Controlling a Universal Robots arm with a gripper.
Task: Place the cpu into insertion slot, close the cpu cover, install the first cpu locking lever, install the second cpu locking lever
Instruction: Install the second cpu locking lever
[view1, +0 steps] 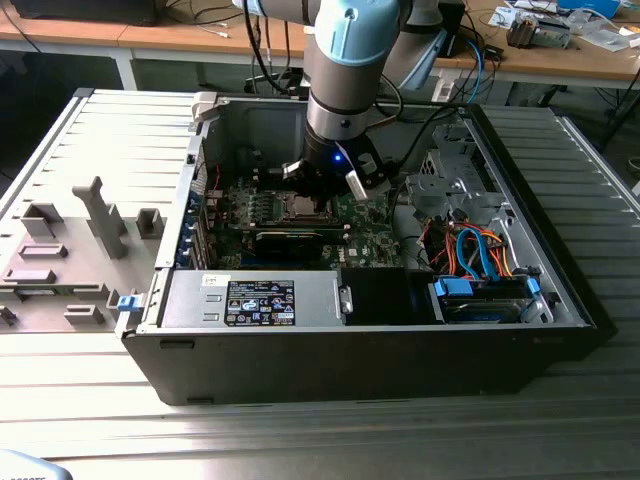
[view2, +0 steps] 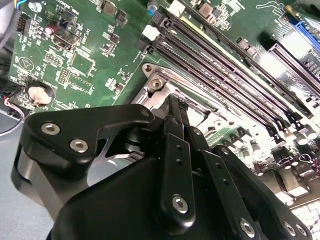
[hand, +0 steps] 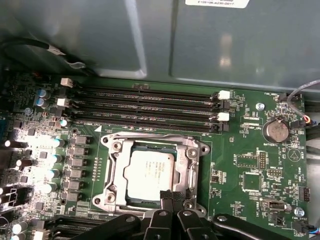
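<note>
In the first wrist view the cpu (hand: 148, 171) lies flat in its socket with its pale silver top facing up. The cpu cover (hand: 192, 167), a metal frame with an open window, lies down around it. My gripper (hand: 169, 196) is shut with nothing between its fingers, its tips at the near edge of the socket frame. The second wrist view has the closed black fingers (view2: 175, 150) reaching down to a corner of the cover (view2: 159, 84). In the exterior view the gripper (view1: 318, 190) hangs inside the open computer case, right over the socket (view1: 302, 208).
Several memory slots (hand: 145, 107) run beside the socket, and a coin battery (hand: 276, 131) sits on the green board. A black card (view1: 290, 243), the power supply (view1: 255, 300), coloured cables (view1: 470, 250) and the case walls (view1: 200, 180) crowd the space. A grey fixture plate (view1: 60, 250) lies outside.
</note>
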